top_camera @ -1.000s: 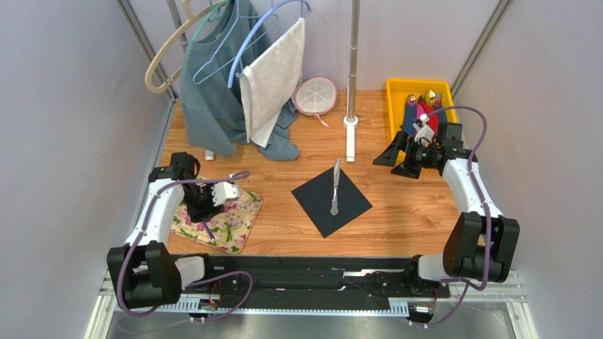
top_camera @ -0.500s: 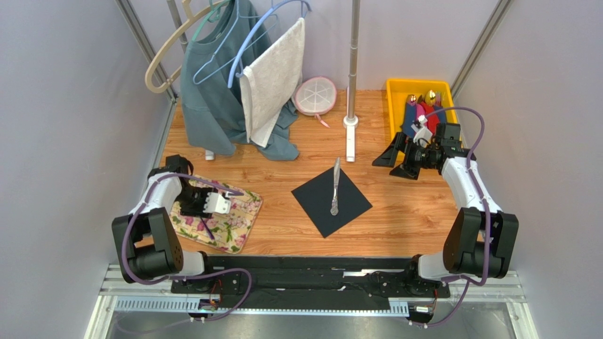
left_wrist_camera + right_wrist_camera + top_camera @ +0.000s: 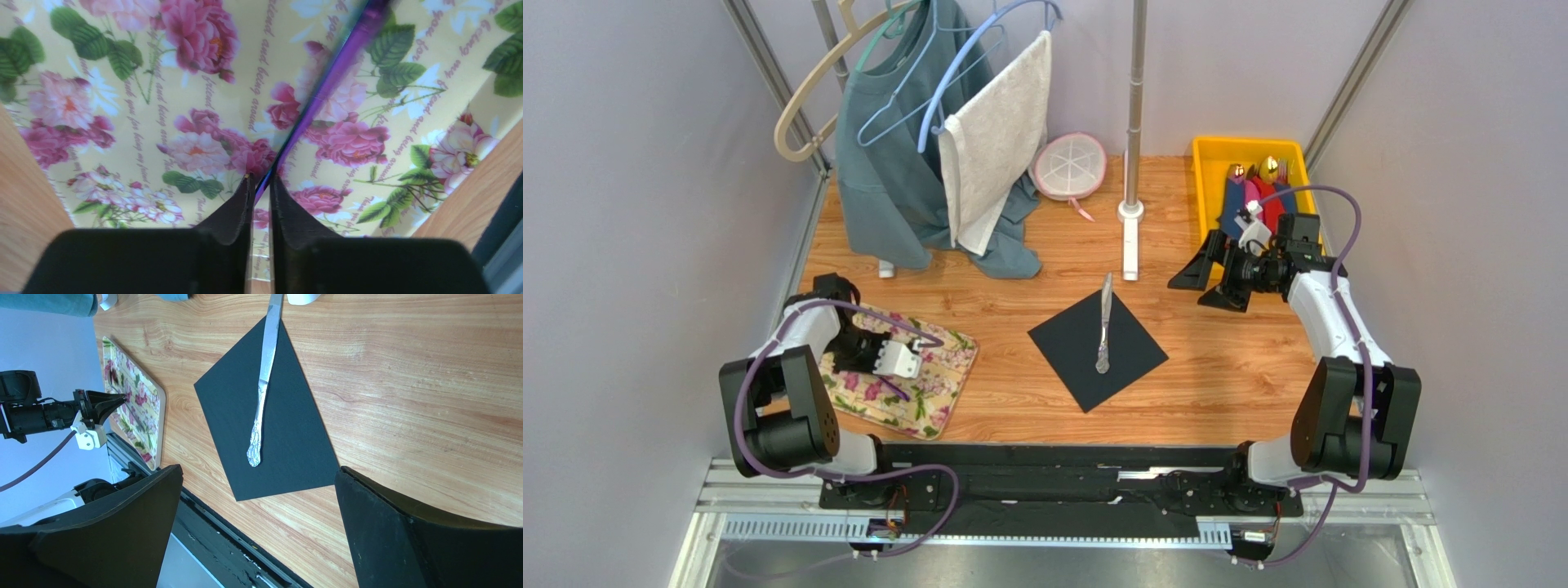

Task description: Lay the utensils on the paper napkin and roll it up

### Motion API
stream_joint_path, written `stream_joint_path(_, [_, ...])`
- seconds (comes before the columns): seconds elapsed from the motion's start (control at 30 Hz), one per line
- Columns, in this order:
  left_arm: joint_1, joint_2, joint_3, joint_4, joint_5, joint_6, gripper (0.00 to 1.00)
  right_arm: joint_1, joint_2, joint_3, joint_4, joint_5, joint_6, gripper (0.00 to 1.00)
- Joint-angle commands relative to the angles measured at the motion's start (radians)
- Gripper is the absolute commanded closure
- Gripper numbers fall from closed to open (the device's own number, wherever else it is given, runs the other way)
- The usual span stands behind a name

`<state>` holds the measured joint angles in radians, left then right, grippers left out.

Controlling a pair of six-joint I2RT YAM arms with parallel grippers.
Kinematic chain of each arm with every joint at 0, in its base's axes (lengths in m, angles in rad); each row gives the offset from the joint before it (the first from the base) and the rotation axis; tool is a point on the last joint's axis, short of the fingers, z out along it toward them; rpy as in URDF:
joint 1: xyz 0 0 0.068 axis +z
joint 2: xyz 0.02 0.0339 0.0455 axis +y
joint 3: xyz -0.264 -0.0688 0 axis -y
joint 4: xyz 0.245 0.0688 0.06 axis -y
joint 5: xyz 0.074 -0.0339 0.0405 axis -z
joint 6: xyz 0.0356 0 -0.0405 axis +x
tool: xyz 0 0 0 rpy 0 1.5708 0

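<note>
Here, at the lower left of the top view, the left gripper [image 3: 261, 184] is clenched on the thin handle of the purple utensil [image 3: 334, 79] over the floral mat [image 3: 123, 92]. I judge that the pinch is so narrow that the piece may swing or slip out in the lift. Its long axis runs from the fingertips to the upper right of the wrist view. Farther, at the centre, the black napkin [image 3: 1130, 358] carries a silver knife [image 3: 1103, 321], blade toward the top, and the right gripper [image 3: 1210, 284] hangs wide apart, holding nothing.
</note>
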<state>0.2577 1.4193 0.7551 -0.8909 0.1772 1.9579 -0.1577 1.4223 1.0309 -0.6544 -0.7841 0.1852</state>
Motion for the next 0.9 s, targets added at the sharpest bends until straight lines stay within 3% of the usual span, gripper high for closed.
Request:
stream_joint_path(0.0, [0.008,-0.038,-0.019,0.006,0.125,0.39,0.93,0.004,0.007,0.046,0.004,-0.026,-0.012,0.0])
stream_joint_path(0.1, [0.006,-0.134,-0.022,-0.049,0.186,0.468,0.99,0.013,0.007,0.049,0.015,-0.058,0.005,0.0])
stream_joint_path(0.23, [-0.026,-0.278,-0.022,-0.068,0.379,0.561,1.0,0.053,0.0,0.054,0.03,-0.138,0.029,0.0])
stream_joint_path(0.3, [-0.078,-0.342,0.003,-0.039,0.45,0.503,1.0,0.093,-0.008,0.051,0.059,-0.193,0.062,0.0])
stream_joint_path(0.43, [-0.294,-0.402,0.081,0.041,0.574,0.351,1.0,0.188,-0.002,0.054,0.122,-0.286,0.137,0.03])
stream_joint_path(0.6, [-0.529,-0.457,0.063,0.35,0.642,0.208,1.0,0.318,-0.013,0.052,0.183,-0.323,0.192,0.07])
stream_joint_path(0.63, [-0.626,-0.459,0.037,0.509,0.627,0.175,1.0,0.332,-0.025,0.044,0.206,-0.331,0.239,0.07])
stream_joint_path(0.73, [-0.795,-0.424,-0.002,0.775,0.559,0.092,1.0,0.392,-0.063,0.003,0.311,-0.362,0.318,0.11])
stream_joint_path(0.87, [-0.943,-0.356,-0.062,1.102,0.458,-0.002,1.0,0.466,-0.111,-0.038,0.442,-0.371,0.449,0.15])
